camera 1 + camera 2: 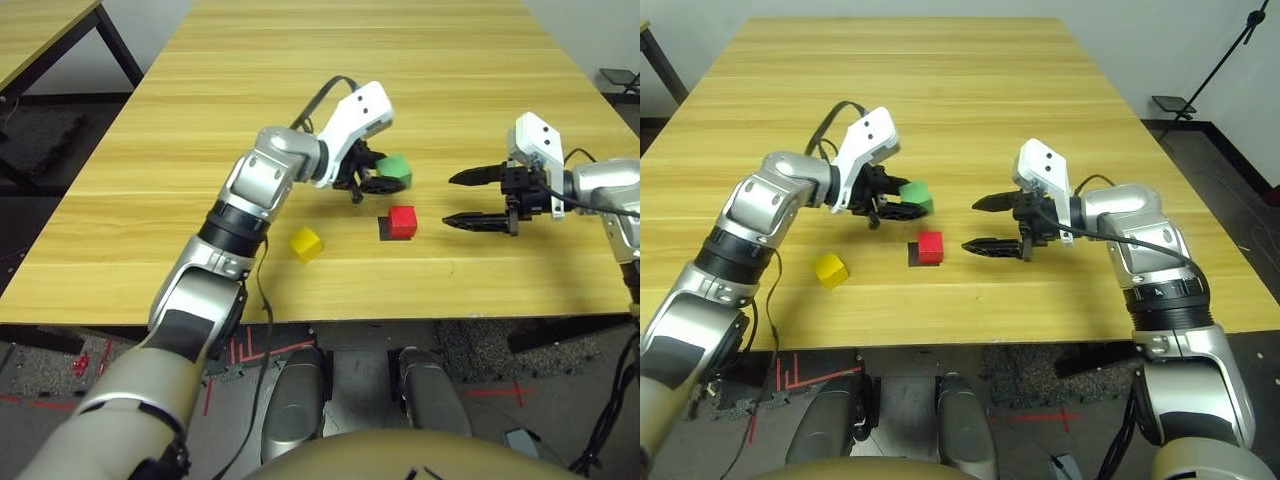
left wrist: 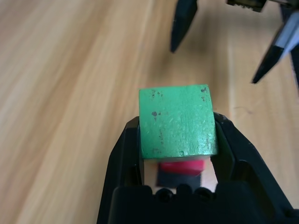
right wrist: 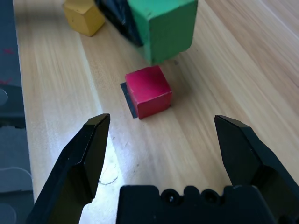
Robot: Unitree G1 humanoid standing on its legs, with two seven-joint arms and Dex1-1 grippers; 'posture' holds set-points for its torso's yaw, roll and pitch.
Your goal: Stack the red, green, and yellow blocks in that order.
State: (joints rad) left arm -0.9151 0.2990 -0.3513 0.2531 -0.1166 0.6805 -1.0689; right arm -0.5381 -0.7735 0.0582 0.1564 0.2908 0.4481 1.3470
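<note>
Gripping the green block [image 2: 178, 122], the left claw [image 2: 178, 133] had its fingers closed on two opposite sides of it, held up off the wooden surface [image 1: 330, 130]. Red block [image 1: 930, 247] sat on the surface, partly over the flat black patch [image 1: 914, 256], between the two claws. Yellow block [image 1: 831, 270] was on the surface too, off to the robot's left of red, apart from it, nearer the robot's body. Right claw [image 3: 163, 126] was open and empty, fingers wide apart, pointing inward near red, not touching it. No blocks stacked.
</note>
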